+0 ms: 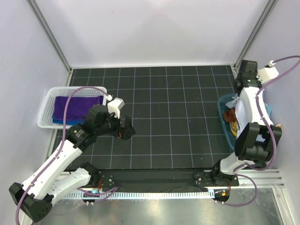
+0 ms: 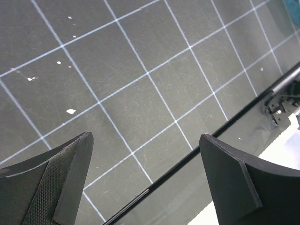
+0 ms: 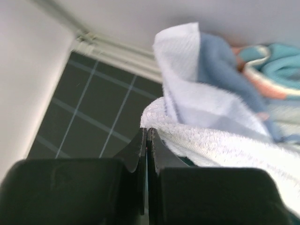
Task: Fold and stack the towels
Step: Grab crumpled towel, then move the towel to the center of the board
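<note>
A deep purple towel (image 1: 75, 107) lies folded in the white basket (image 1: 46, 112), with the edge of a royal blue towel (image 1: 63, 121) showing under it. My left gripper (image 1: 127, 129) hovers over the mat just right of the basket, open and empty (image 2: 145, 159). My right gripper (image 1: 240, 96) is at the back right over a teal bin (image 1: 224, 126). Its jaws are pressed together (image 3: 146, 129), pinching the edge of the white towel (image 3: 220, 140), which bunches up beside and past the fingertips. In the top view the white towel (image 1: 242, 107) is mostly hidden by the arm.
The teal bin also holds a brown-orange cloth (image 1: 230, 116) and a light blue one (image 1: 269, 108); a teal-and-orange striped cloth (image 3: 267, 79) shows behind the white towel. White walls close in the back and sides. The black gridded mat (image 1: 173, 122) lies between the arms.
</note>
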